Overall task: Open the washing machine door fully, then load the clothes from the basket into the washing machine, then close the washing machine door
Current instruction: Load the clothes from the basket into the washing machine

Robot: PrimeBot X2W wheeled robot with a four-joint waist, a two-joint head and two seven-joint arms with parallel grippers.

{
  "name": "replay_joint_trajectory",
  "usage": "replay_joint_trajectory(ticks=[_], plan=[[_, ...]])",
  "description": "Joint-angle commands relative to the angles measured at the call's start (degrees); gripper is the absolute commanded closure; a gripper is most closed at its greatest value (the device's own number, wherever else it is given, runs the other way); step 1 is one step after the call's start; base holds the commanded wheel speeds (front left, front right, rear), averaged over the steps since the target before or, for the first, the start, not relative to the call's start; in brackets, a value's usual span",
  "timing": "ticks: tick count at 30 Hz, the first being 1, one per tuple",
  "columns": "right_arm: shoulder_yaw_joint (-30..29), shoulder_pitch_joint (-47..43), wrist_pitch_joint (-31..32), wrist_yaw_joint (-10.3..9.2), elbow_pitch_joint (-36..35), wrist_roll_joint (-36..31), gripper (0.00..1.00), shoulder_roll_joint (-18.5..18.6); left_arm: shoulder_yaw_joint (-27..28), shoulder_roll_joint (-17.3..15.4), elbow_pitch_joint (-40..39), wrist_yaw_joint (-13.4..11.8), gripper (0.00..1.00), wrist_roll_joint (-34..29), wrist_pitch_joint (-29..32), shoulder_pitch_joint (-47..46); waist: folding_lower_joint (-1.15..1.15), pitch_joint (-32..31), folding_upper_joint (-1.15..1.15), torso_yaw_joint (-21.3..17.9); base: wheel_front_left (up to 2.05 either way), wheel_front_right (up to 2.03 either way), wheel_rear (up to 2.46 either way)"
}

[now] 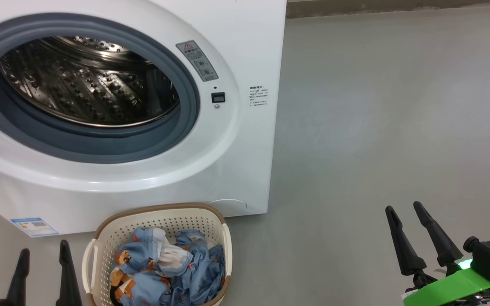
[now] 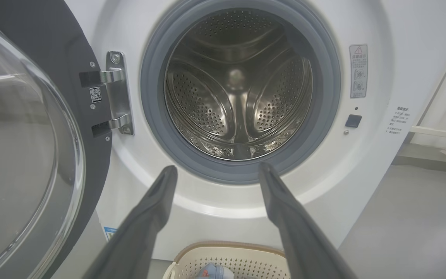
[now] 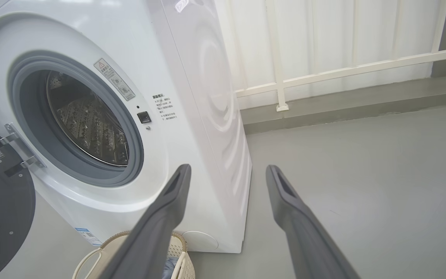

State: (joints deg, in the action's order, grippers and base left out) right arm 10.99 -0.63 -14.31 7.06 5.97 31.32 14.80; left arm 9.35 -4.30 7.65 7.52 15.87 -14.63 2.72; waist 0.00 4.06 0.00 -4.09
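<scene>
The white washing machine (image 1: 245, 51) stands with its steel drum (image 1: 87, 85) exposed and bare. Its door (image 2: 33, 155) is swung wide open to the left, black rim and glass bowl facing me, and also shows as the door (image 3: 2, 209) at the right wrist view's left edge. The basket (image 1: 160, 216) sits on the floor against the washer's foot, holding the light blue clothes (image 1: 172, 267). My left gripper (image 1: 44, 250) is open just left of the basket, holding nothing. My right gripper (image 1: 403, 207) is open far to the right, over bare floor.
Grey floor (image 1: 398, 106) stretches to the right of the washer. A white railing (image 3: 347, 69) and a low kerb run along the wall behind. The basket (image 2: 227, 255) lies just below the drum opening in the left wrist view.
</scene>
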Motion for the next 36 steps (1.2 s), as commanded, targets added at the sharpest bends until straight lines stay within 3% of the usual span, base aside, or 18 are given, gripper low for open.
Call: replay_joint_trajectory(ticks=[1,15,36], plan=[[0.8,0.4,-0.7,0.43,-1.6,0.1,0.00,1.0,1.7,-0.7,-0.4,0.0,0.00,-0.3,-0.4,-0.3,0.00,0.2,0.00,0.0,0.00,0.00,0.00],[1.5,2.8,-0.7,0.43,-2.3,-0.5,0.00,-0.4,-2.8,-3.8,12.5,0.0,0.00,0.9,-0.4,-4.7,0.00,5.1,0.00,-1.2,0.00,0.00,0.00],[3.7,12.1,-0.7,0.43,-3.8,-2.2,0.00,-4.1,-19.3,-13.8,44.9,0.0,0.00,11.1,1.2,-27.9,0.00,21.9,0.00,-6.4,0.00,0.00,0.00]])
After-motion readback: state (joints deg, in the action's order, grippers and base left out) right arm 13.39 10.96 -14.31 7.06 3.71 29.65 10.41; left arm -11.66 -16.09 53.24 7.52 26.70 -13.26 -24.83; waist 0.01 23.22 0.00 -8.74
